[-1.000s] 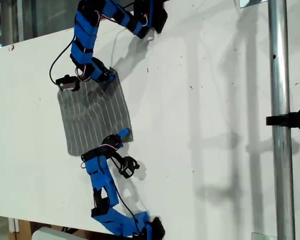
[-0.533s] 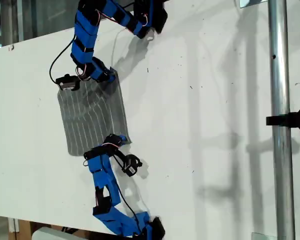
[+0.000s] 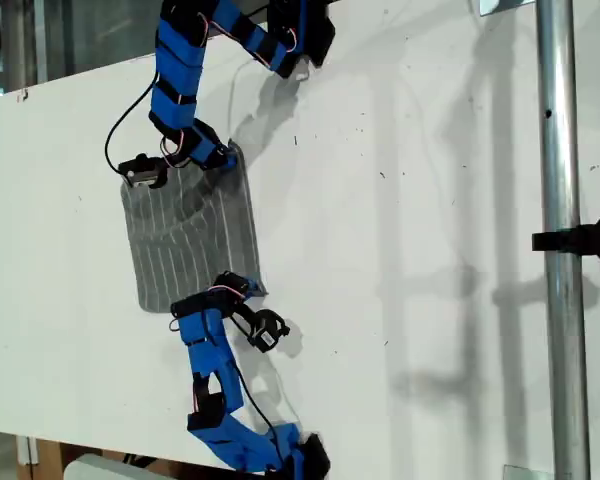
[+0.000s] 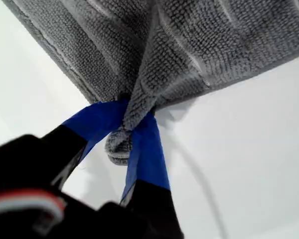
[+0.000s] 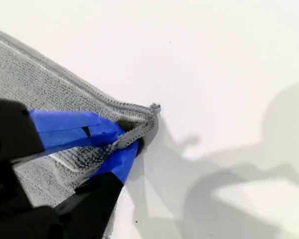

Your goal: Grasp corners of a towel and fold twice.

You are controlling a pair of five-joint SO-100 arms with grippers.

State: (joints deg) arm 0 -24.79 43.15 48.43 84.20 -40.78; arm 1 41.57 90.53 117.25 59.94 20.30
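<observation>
The gray striped towel [image 3: 190, 235] lies on the white table [image 3: 410, 200], near the exterior view's left; my first tool [image 4: 132, 127] pinches one corner [image 4: 120, 144] tight; my second tool [image 5: 127, 139] pinches another corner [image 5: 148, 122] tight.

No readable text anywhere.
We find no labels, brands, numbers or signs on the towel [image 3: 190, 235], the white table [image 3: 410, 300] under it, or the metal pole [image 3: 560, 240] beside that table.
</observation>
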